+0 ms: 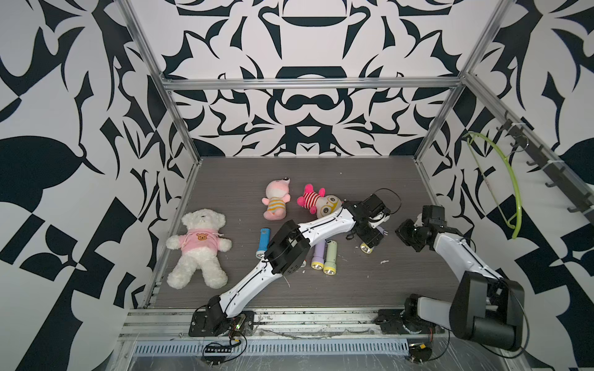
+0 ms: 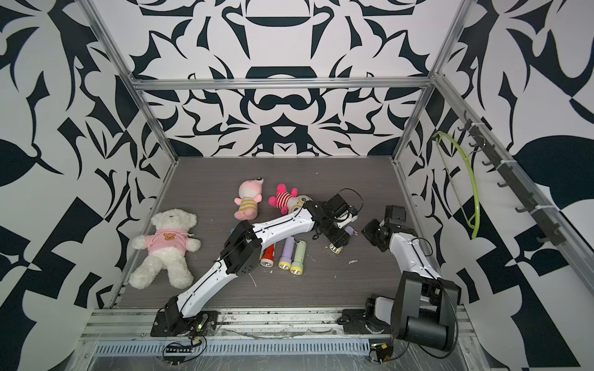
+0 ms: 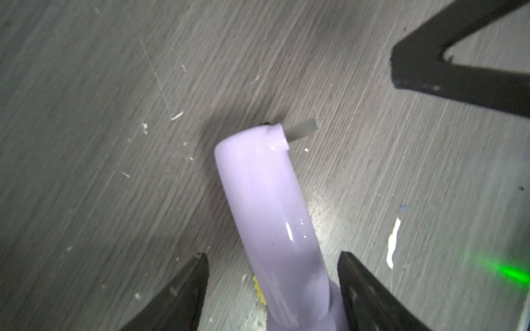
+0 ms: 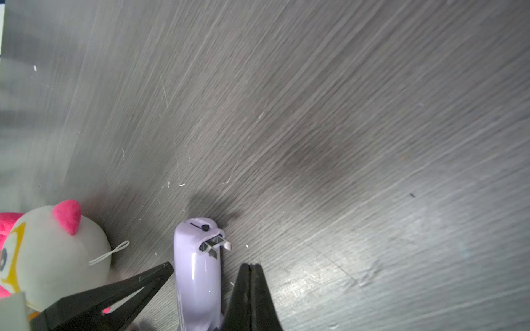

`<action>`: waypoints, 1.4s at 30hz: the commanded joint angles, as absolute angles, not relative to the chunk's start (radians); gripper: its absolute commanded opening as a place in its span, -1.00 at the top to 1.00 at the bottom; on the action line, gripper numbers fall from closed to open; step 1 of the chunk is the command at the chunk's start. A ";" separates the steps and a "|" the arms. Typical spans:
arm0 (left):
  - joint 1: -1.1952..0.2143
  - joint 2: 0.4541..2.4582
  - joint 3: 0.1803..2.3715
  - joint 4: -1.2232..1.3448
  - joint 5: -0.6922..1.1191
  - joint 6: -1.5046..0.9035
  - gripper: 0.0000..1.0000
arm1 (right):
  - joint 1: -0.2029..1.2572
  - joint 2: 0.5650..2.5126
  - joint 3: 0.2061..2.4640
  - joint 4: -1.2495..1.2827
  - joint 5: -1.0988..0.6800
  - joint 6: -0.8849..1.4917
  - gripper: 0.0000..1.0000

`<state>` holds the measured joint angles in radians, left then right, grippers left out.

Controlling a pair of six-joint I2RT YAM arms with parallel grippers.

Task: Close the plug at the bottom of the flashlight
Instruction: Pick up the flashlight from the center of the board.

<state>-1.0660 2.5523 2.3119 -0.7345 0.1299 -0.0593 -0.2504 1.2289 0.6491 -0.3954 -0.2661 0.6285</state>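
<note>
Now left claw (image 3: 272, 255) apart astride lilac flashlight (image 3: 258, 186), plug (image 4: 218, 245) out; right claw (image 4: 251, 270) together.

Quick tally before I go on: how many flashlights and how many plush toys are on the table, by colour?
Flashlights: 5 (blue flashlight, orange-red flashlight, lilac flashlight, green flashlight, lilac flashlight with its plug out)
Plush toys: 3 (white bear, pink plush, striped plush)
Total: 8

No legible text, number, brand or label appears in any view. The only marking is a bear-face emblem (image 1: 202, 237) without lettering on the white teddy bear's (image 1: 196, 257) pink shirt (image 1: 193, 244).
</note>
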 commanded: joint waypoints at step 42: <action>-1.002 1.451 1.141 0.124 0.242 0.020 0.36 | -0.296 0.857 0.754 -0.422 -0.712 0.540 0.84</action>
<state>-1.0046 1.5120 1.2087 0.0463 0.2035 -0.0296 -0.3141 0.8688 0.7113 -0.4664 -0.5667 0.5522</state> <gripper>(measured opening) 0.400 0.068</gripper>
